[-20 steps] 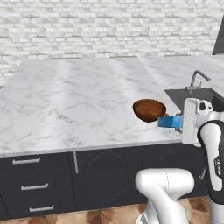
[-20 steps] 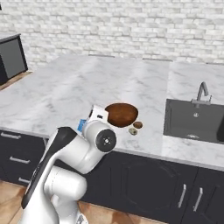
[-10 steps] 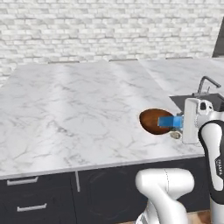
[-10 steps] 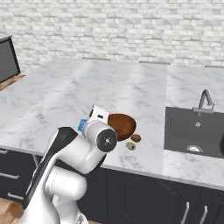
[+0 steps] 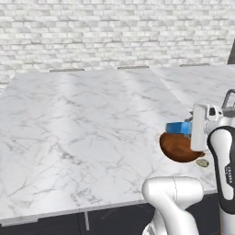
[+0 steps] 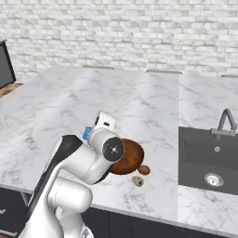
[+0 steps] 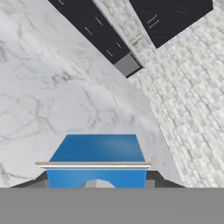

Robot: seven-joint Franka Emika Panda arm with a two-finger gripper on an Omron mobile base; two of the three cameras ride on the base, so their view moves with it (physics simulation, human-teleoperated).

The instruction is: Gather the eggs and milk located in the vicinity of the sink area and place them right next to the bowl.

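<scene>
My tool (image 7: 97,186) pinches the boxy blue milk carton (image 7: 97,158). Beside the glossy round wooden bowl (image 6: 126,157) lie two smooth oval eggs (image 6: 141,175) on the veined marble desk (image 6: 69,107).

A white marble counter (image 5: 82,124) runs beneath a pale brick wall (image 5: 114,32).

The arm covers most of the milk (image 5: 178,127) and part of the bowl (image 6: 129,156); the frame edge cuts the sink (image 6: 209,160).
</scene>
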